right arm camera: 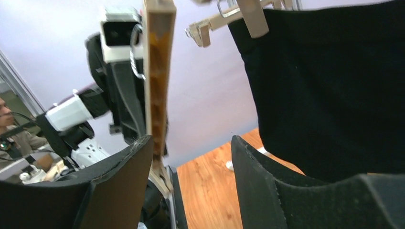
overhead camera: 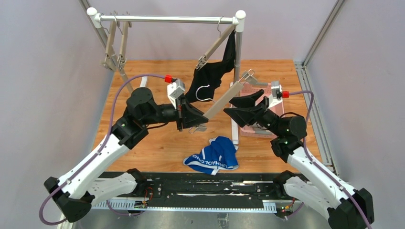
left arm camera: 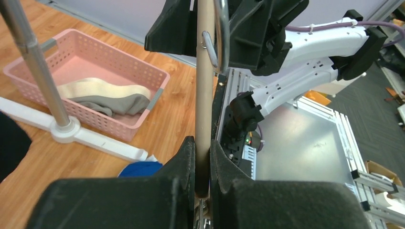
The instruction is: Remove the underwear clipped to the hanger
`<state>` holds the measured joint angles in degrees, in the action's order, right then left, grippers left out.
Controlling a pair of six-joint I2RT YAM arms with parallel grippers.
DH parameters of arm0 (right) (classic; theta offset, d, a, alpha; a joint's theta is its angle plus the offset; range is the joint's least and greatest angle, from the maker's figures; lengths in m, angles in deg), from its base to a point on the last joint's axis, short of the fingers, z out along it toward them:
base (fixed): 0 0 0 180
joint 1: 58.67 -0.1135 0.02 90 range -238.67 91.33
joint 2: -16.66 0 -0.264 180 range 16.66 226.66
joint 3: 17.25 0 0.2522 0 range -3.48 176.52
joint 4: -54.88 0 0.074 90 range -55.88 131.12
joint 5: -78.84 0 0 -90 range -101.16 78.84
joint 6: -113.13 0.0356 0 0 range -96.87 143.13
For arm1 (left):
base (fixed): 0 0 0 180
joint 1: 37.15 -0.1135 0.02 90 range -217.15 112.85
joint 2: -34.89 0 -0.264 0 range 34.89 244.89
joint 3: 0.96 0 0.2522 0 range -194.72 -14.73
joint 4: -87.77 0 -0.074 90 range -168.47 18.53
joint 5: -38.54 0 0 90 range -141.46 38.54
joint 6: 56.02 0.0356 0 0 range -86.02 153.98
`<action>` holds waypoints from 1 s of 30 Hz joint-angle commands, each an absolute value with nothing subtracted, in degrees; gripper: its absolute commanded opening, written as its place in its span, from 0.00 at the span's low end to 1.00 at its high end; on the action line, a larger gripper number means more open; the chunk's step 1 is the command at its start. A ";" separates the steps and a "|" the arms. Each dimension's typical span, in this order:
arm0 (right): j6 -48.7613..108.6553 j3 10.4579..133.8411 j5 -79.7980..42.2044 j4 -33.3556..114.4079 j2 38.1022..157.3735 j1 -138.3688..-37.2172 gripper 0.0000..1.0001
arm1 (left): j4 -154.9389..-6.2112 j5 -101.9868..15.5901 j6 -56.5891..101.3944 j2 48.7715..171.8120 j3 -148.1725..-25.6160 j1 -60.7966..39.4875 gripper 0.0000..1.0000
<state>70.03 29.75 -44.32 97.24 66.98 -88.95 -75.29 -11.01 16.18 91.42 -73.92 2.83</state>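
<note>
The black underwear (overhead camera: 215, 71) hangs clipped to a beige hanger (overhead camera: 213, 46) on the rack's rod; it also fills the right of the right wrist view (right arm camera: 334, 86), held by a clip (right arm camera: 253, 19). The blue underwear (overhead camera: 212, 156) lies loose on the table, and the grey underwear (left arm camera: 119, 102) lies in the pink basket (left arm camera: 119, 62). My left gripper (overhead camera: 193, 117) is shut on the bar of a second, bare hanger (overhead camera: 224, 102), as the left wrist view shows (left arm camera: 202, 148). My right gripper (overhead camera: 230, 106) is open, with that bar (right arm camera: 157, 71) by its left finger.
Two empty hangers (overhead camera: 117, 47) hang at the rod's left end. The rack's right post (overhead camera: 238, 52) and its white foot (left arm camera: 86, 138) stand beside the basket (overhead camera: 253, 131). Grey walls close the table's sides and back.
</note>
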 commanded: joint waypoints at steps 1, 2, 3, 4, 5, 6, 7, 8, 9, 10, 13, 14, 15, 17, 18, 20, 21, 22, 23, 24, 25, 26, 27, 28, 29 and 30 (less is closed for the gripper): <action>57.16 31.82 -46.16 77.32 61.75 -90.55 0.62 | -58.54 -15.87 23.92 85.04 -78.91 3.12 0.00; 53.03 32.67 -45.01 70.33 60.35 -91.73 0.62 | -55.14 -17.72 25.15 83.35 -79.47 3.10 0.00; 48.25 33.72 -42.93 63.57 59.05 -93.24 0.62 | -51.53 -19.34 26.40 81.60 -80.10 3.10 0.00; 43.85 34.70 -40.63 57.40 58.04 -95.36 0.62 | -48.26 -21.01 27.33 79.95 -80.94 3.14 0.00; 40.14 35.47 -37.47 51.53 57.17 -97.74 0.62 | -45.46 -22.60 27.87 78.17 -81.87 3.11 0.00; 37.10 36.23 -34.24 46.59 57.01 -99.92 0.62 | -42.83 -24.44 28.25 76.54 -82.78 3.10 0.00; 34.77 36.90 -31.71 42.53 57.23 -102.10 0.62 | -40.57 -26.25 28.34 74.81 -83.82 3.10 0.00; 32.99 37.46 -29.34 39.25 57.91 -103.91 0.62 | -38.33 -28.20 28.17 73.40 -84.91 3.10 0.00; 31.92 37.79 -26.92 36.58 58.78 -105.51 0.62 | -36.30 -29.84 27.83 71.47 -86.22 3.10 0.00; 31.02 37.93 -26.02 34.39 59.75 -107.15 0.62 | -34.56 -31.23 27.40 70.16 -87.51 3.10 0.00; 28.76 37.43 -18.51 30.37 62.89 -113.79 0.63 | -30.24 -36.12 26.62 67.60 -91.53 3.10 0.00; 28.35 37.13 -15.89 29.57 64.07 -115.77 0.63 | -28.97 -38.08 26.82 67.24 -92.85 3.10 0.00; 28.25 36.93 -13.41 28.91 65.47 -117.76 0.63 | -26.71 -40.49 27.29 67.03 -93.90 3.10 0.00; 28.47 36.88 -10.28 27.94 69.31 -120.43 0.63 | -23.13 -47.25 28.27 67.51 -95.94 3.10 0.00; 28.86 37.11 -8.84 27.32 71.64 -121.82 0.63 | -21.29 -50.60 28.63 68.19 -96.55 3.10 0.00; 30.19 37.88 -3.96 26.21 76.53 -124.69 0.63 | -18.19 -56.93 29.04 70.20 -97.90 3.10 0.00; 31.27 38.42 -1.30 25.56 79.13 -125.74 0.63 | -16.55 -60.39 29.13 71.54 -98.59 3.10 0.00; 32.44 39.05 0.14 24.17 81.33 -126.18 0.63 | -15.13 -63.69 29.19 73.01 -99.32 3.10 0.00; 33.35 39.48 0.77 23.62 83.76 -126.29 0.63 | -13.69 -66.70 29.23 74.58 -100.01 3.10 0.00; 34.09 39.62 1.45 23.66 85.99 -126.34 0.63 | -12.63 -69.26 29.35 76.17 -100.66 3.10 0.00; 34.70 39.52 1.85 23.82 87.90 -126.32 0.63 | -11.93 -70.99 29.47 77.67 -101.19 3.10 0.00; 34.95 39.50 1.70 24.22 89.70 -126.34 0.63 | -11.68 -72.39 29.83 78.95 -101.62 3.10 0.00; 35.18 39.48 1.60 24.57 91.66 -126.46 0.63 | -11.60 -73.30 30.18 80.21 -102.02 3.10 0.00; 35.36 39.36 1.29 25.23 92.68 -126.63 0.63 | -11.66 -74.28 30.46 81.46 -102.45 3.10 0.00; 35.32 38.87 0.66 26.16 93.38 -126.76 0.64 | -11.57 -75.08 30.96 82.58 -103.07 3.10 0.00; 35.41 38.44 0.18 27.28 93.92 -126.83 0.64 | -11.49 -76.22 31.40 83.89 -103.70 3.10 0.00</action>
<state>33.66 37.46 -2.03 26.14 92.03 -125.80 -13.15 -67.32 29.21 80.62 -100.61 2.83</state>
